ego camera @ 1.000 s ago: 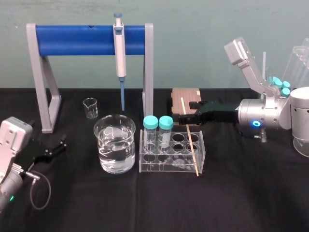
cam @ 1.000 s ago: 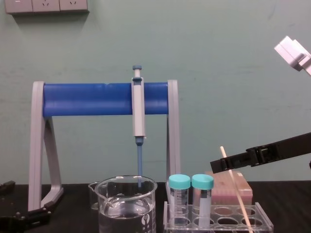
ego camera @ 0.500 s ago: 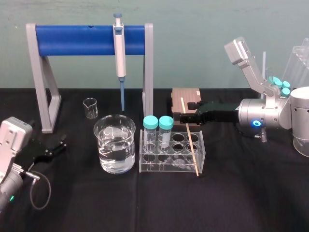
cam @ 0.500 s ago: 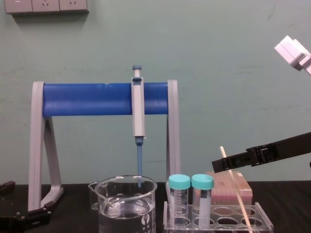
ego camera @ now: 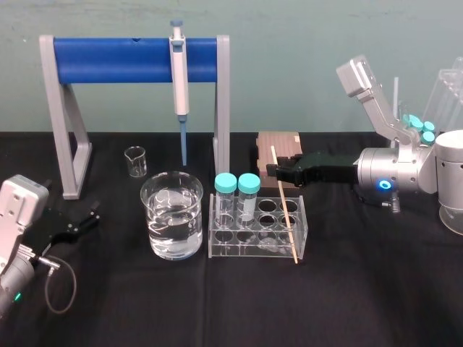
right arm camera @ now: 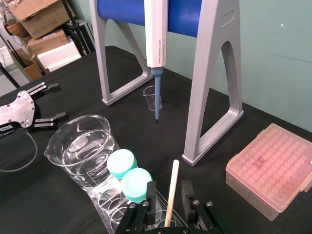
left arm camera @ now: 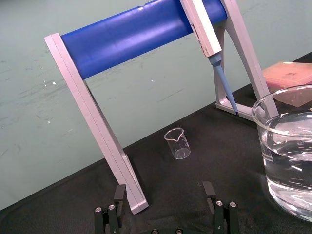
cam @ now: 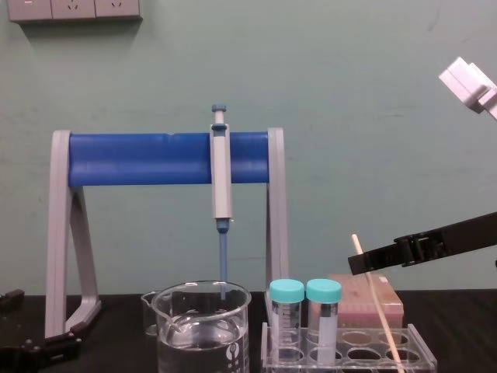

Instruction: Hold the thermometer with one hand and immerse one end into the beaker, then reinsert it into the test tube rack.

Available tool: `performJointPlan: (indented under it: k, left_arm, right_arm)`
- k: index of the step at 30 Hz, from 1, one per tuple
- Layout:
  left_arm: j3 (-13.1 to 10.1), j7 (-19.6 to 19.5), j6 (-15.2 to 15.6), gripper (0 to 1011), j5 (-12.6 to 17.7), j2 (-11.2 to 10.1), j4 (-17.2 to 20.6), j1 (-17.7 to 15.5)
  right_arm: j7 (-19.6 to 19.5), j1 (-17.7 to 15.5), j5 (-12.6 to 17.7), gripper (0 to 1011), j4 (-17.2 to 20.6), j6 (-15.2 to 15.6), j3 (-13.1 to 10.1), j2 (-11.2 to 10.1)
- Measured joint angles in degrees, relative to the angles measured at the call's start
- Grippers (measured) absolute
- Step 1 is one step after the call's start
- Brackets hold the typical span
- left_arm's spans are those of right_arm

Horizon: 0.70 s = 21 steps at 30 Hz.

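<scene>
While the thermometer (ego camera: 285,211) stands tilted in the right end of the test tube rack (ego camera: 242,250), the right gripper (ego camera: 272,171) straddles its upper part, jaws partly open with a narrow gap on each side, gripping nothing. The beaker (ego camera: 173,225) stands just left of the rack. The left gripper (ego camera: 81,220) rests on the near-left surface (ego camera: 347,289), jaws wide open and empty.

1. Cream-white thermometer (ego camera: 286,217).
2. Clear glass beaker (ego camera: 172,217) with a small white printed mark.
3. Clear acrylic test tube rack (ego camera: 253,249); teal caps (ego camera: 226,182) on two clear tubes (ego camera: 224,207).
4. Blue bar (ego camera: 123,60) on a grey stand (ego camera: 59,137); grey-and-blue pipette (ego camera: 179,79).
5. Pink tip box (right arm camera: 273,168), patterned with a grid of dots.
6. Black table cover (ego camera: 362,289); pale green wall (ego camera: 289,65).
7. Black right gripper (ego camera: 272,171).
</scene>
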State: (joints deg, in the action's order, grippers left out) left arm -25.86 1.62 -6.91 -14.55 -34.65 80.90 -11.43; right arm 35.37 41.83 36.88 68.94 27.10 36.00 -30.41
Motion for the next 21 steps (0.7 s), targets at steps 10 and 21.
performJointPlan:
  k: [10,21]
  left_arm:
    - [0.0,0.0,0.0,1004,0.0,0.0,0.0,0.0]
    - [0.0,0.0,0.0,1004,0.0,0.0,0.0,0.0]
  right_arm:
    - [0.0,0.0,0.0,57,0.0,-0.1,0.0,0.0]
    - [0.0,0.0,0.0,38,0.0,-0.1,0.0,0.0]
